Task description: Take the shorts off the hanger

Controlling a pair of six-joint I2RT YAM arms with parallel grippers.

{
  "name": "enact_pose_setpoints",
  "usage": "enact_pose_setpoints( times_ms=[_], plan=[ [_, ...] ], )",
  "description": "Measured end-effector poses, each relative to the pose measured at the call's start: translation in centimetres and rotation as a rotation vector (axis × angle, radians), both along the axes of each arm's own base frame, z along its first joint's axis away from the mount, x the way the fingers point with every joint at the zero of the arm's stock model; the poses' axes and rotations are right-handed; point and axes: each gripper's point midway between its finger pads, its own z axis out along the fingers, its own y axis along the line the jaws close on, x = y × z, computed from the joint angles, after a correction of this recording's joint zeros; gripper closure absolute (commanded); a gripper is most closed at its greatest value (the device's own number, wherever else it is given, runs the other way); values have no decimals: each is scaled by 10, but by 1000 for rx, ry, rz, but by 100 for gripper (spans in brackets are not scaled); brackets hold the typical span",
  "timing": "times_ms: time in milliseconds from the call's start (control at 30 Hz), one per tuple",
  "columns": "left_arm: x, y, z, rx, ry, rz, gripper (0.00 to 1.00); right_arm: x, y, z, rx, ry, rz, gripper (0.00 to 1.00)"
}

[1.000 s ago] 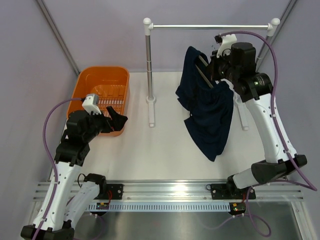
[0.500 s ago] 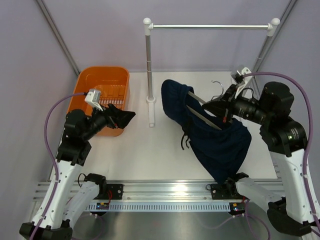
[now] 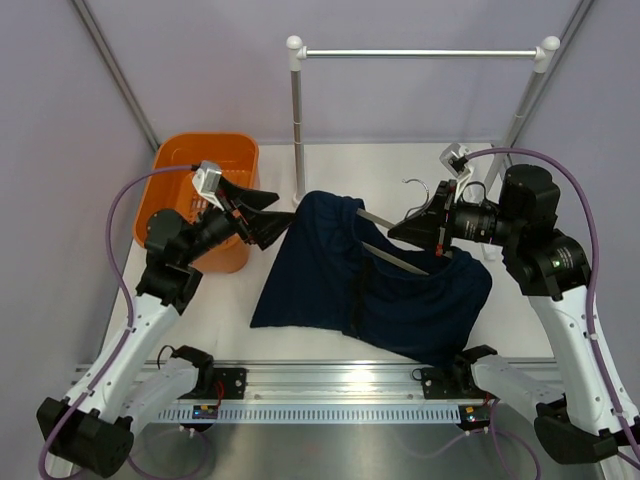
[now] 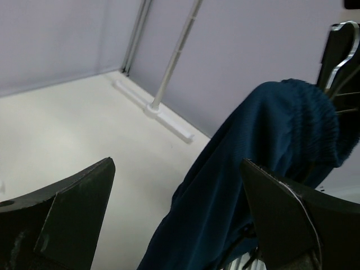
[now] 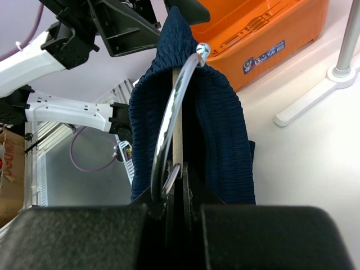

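Note:
The dark navy shorts (image 3: 330, 285) hang over the grey hanger (image 3: 398, 260), their lower part hanging in the air above the table. My right gripper (image 3: 428, 228) is shut on the hanger near its thin wire hook (image 3: 412, 184). In the right wrist view the hook (image 5: 169, 112) and the hanger's bar run up from the shut right gripper (image 5: 183, 180), with the shorts (image 5: 222, 129) draped on both sides. My left gripper (image 3: 277, 215) is open at the shorts' upper left edge. In the left wrist view the left gripper (image 4: 177, 169) frames the shorts (image 4: 264, 163) without touching them.
An orange basket (image 3: 180, 165) stands at the back left, just behind the left arm. The white-capped silver rail stand (image 3: 297, 120) rises behind the shorts; its foot (image 5: 315, 101) lies to the right in the right wrist view. Purple walls close in both sides.
The right arm carried the hanger and shorts off the rail, toward the front and slightly leftward to the table's middle, and the shorts now hang above the table. The left gripper swung right, up to the shorts.

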Motion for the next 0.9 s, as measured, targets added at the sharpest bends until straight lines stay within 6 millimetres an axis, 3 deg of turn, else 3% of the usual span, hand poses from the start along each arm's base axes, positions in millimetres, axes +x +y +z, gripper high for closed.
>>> enact_pose_setpoints(
  times_ms=[167,300,367,467,500,600,633,767,900],
  plan=[
    [-13,-14,19,-47,-105,-106,1,1,3,4,16,-9,15,100],
    [-20,-39,14,-31,-96,-208,2,4,4,5,21,-10,14,100],
    [-24,-51,11,-18,-93,-243,7,5,4,5,20,-6,13,100],
    [-31,-58,10,-7,-102,-272,37,7,5,3,18,0,11,100],
    [-31,-58,10,-4,-106,-269,60,8,5,3,17,0,10,100],
    [-30,-54,10,2,-106,-240,94,9,4,3,13,-7,7,100],
    [-32,-53,13,-3,-102,-236,100,11,4,3,10,-22,4,100],
    [-46,-46,30,-26,-131,-235,100,13,4,8,12,-76,13,100],
    [-43,-46,36,-31,-124,-213,100,12,3,14,17,-115,14,100]
  ],
)
